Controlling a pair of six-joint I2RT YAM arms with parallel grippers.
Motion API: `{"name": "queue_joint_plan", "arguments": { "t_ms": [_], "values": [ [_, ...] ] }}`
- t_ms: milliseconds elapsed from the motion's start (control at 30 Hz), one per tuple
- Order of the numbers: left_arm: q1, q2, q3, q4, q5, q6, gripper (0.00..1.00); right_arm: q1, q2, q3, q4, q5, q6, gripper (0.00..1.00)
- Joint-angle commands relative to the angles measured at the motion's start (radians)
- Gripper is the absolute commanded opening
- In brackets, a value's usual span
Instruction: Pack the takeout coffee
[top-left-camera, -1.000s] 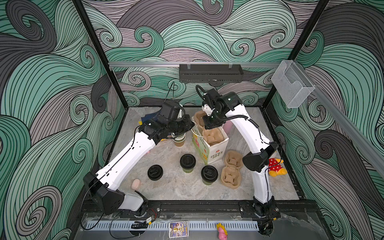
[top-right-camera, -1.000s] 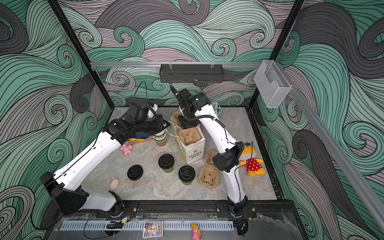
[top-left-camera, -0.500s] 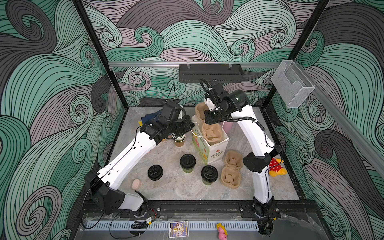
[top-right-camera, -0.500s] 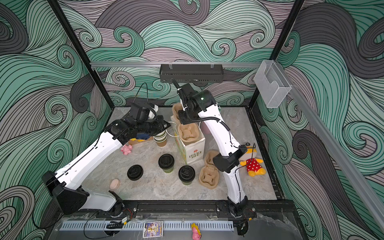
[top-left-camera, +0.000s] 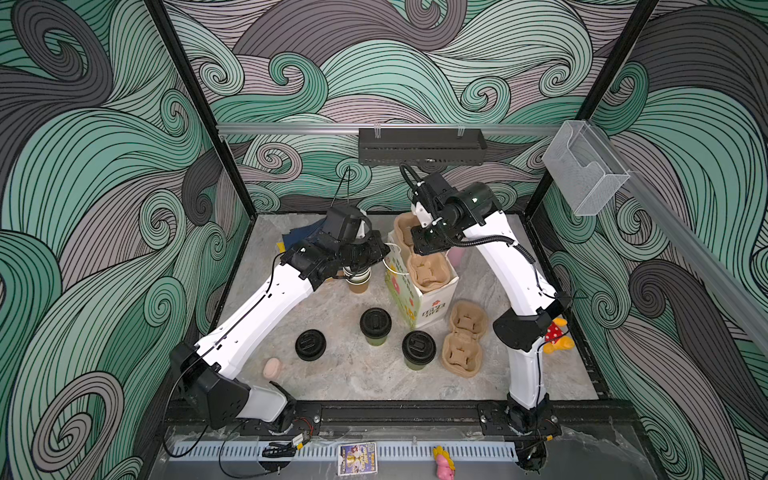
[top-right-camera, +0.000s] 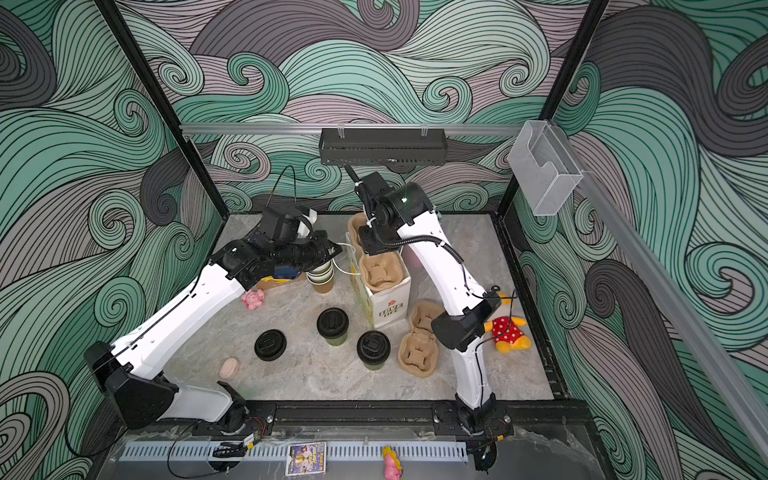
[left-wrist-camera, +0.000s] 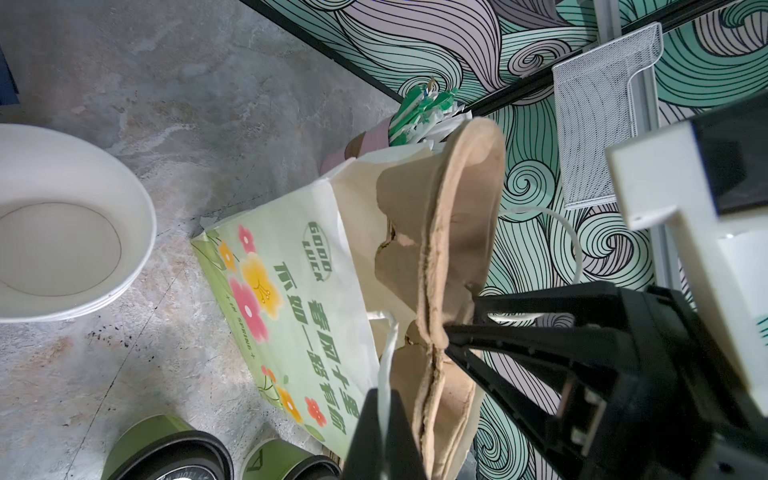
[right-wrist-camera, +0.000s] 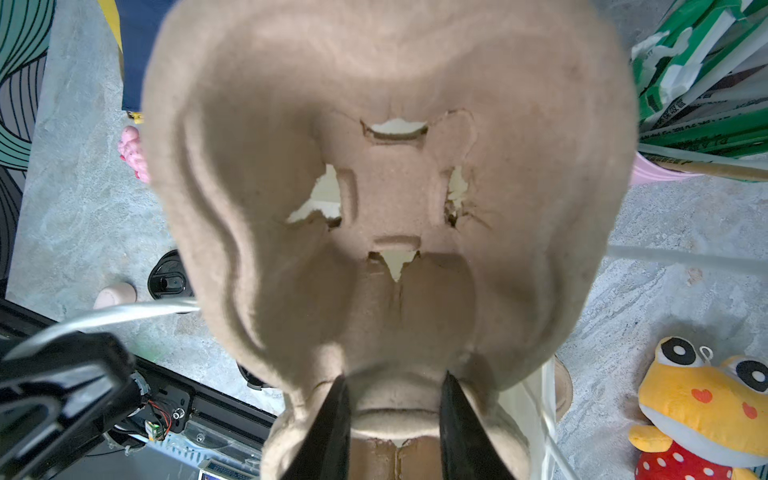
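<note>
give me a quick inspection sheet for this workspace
surface: grey marbled table, no spill seen
job's things: two lidded green cups upright beside paper bag, not packed
clutter: loose black lid, spare carrier, plush toy, cup stack, straw cup
grippers: left gripper shut on bag handle; right gripper shut on carrier in bag's mouth
cables: black conduit loops off right arm
surroundings: wave-pattern walls, clear holder on rail

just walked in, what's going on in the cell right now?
The left pincer is shut on the white bag handle of the printed paper bag. The right pincer grips a brown pulp carrier that sits tilted, partly in the bag's mouth. The two lidded coffee cups stand on the table in front of the bag, not yet packed.
</note>
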Motion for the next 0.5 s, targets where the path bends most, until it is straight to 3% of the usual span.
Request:
{"name": "queue_joint_plan", "arguments": {
  "t_ms": [0, 467],
  "values": [
    [-0.002, -0.023, -0.003, 0.011, -0.010, 0.019, 0.00, 0.006, -0.029, -0.027, -0.096, 0.012, -0.003, 0.24],
    [-0.003, -0.024, -0.010, 0.010, -0.029, 0.013, 0.00, 0.010, -0.033, 0.023, -0.148, 0.077, 0.022, 0.25]
  ]
}}
